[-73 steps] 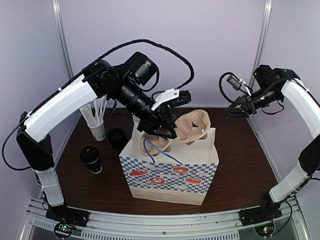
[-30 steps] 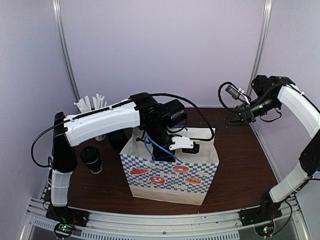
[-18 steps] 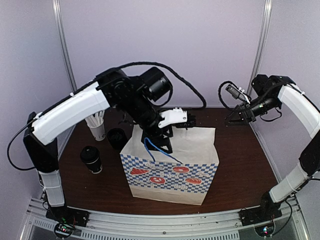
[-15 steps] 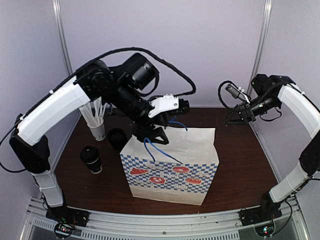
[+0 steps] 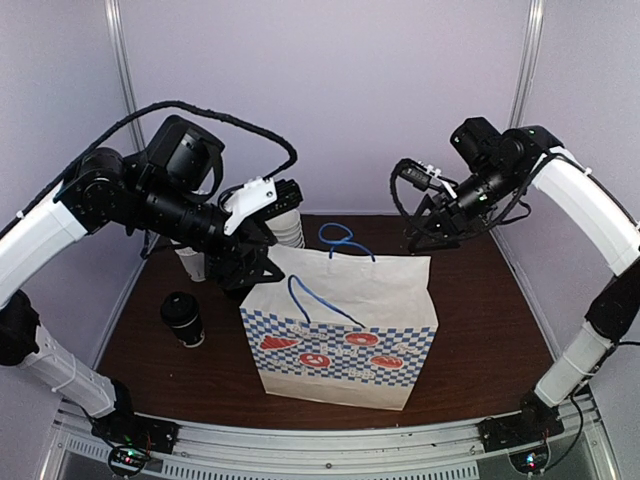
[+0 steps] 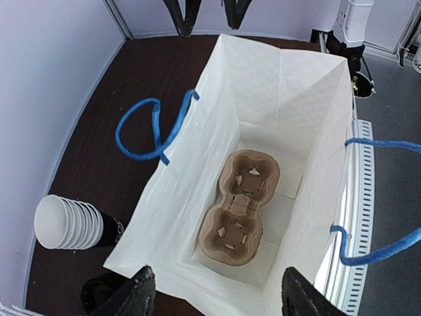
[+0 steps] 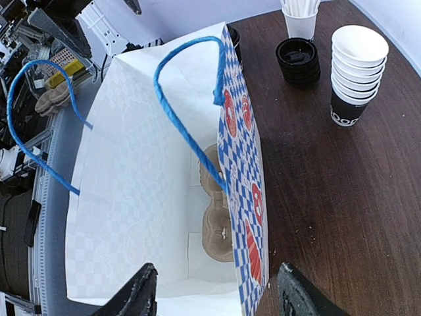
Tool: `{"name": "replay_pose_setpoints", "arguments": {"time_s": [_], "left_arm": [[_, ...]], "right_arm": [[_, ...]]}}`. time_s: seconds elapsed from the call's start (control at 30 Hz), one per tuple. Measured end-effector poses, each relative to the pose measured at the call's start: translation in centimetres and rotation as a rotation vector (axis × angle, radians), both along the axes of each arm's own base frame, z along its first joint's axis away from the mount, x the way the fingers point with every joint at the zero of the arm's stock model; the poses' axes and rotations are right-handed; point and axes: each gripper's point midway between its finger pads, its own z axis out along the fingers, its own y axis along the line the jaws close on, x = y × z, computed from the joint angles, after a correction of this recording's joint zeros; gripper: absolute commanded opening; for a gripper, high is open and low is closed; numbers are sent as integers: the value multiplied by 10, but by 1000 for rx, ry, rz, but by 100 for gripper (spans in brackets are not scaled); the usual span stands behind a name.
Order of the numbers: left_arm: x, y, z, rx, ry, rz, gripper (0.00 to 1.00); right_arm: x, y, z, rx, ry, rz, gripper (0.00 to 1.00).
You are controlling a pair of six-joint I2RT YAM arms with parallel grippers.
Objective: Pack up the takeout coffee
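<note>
The takeout coffee (image 5: 183, 318), a small cup under a black dome lid, stands on the table left of the checkered paper bag (image 5: 340, 330). A brown two-cup carrier (image 6: 240, 207) lies flat on the bag's floor, also seen in the right wrist view (image 7: 217, 210). My left gripper (image 5: 245, 278) hangs open and empty at the bag's upper left corner; in its own view (image 6: 220, 299) it looks at a slant into the bag. My right gripper (image 5: 418, 238) hovers open over the bag's back right corner, empty in its wrist view (image 7: 217, 296).
A stack of lidless white cups (image 7: 357, 66), a stack of black lids (image 7: 297, 59) and a white cup of sticks (image 7: 299, 20) stand at the back left. Blue rope handles (image 5: 340, 240) stick up from the bag's rim. Bare brown table (image 5: 480, 330) lies right of the bag.
My left gripper lowered the carrier into the bag, let go and pulled out up and to the left. My right arm swung left toward the bag's back right corner.
</note>
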Motion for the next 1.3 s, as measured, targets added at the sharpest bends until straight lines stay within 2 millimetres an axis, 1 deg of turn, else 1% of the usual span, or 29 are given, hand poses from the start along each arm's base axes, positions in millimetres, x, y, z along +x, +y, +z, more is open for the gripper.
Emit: {"name": "replay_pose_setpoints", "arguments": {"time_s": [0.1,0.13,0.27,0.37,0.43,0.53,0.6,0.67,0.73,0.77,0.83,0.9,0.97,1.07,1.17,1.3], "left_arm": [[-4,10,-13,3,39,37,66],[-5,13,-19,7,53,53,66],[-7,30,-32,22,80,115,67],[-3,42,-34,18,92,182,67],[7,55,-36,23,110,263,67],[33,86,-48,57,148,453,69],[49,113,-65,110,177,596,73],[62,145,-86,177,211,749,81],[70,177,-105,233,240,892,90],[72,188,-111,247,249,943,95],[75,211,-122,262,269,1043,98],[76,227,-131,257,290,1111,98],[76,239,-144,233,335,1161,98],[77,251,-168,233,396,1213,98],[82,252,-189,258,439,1232,98],[92,250,-214,295,463,1239,96]], "right_arm": [[5,19,-12,-44,4,31,61],[7,25,-19,-65,10,41,61],[10,43,-38,-120,20,73,60],[9,52,-42,-145,6,91,60],[7,56,-41,-153,-8,99,60],[5,58,-34,-150,-29,106,60],[4,59,-32,-150,-37,108,61],[5,57,-31,-159,-43,103,62],[6,55,-32,-176,-50,97,63],[6,53,-32,-183,-55,94,63],[8,50,-30,-196,-75,84,64],[7,45,-25,-202,-98,73,64],[5,41,-18,-197,-122,64,64],[-1,32,-6,-188,-158,50,65],[-9,23,-2,-188,-174,40,65],[-13,18,-5,-201,-177,34,65]]}}
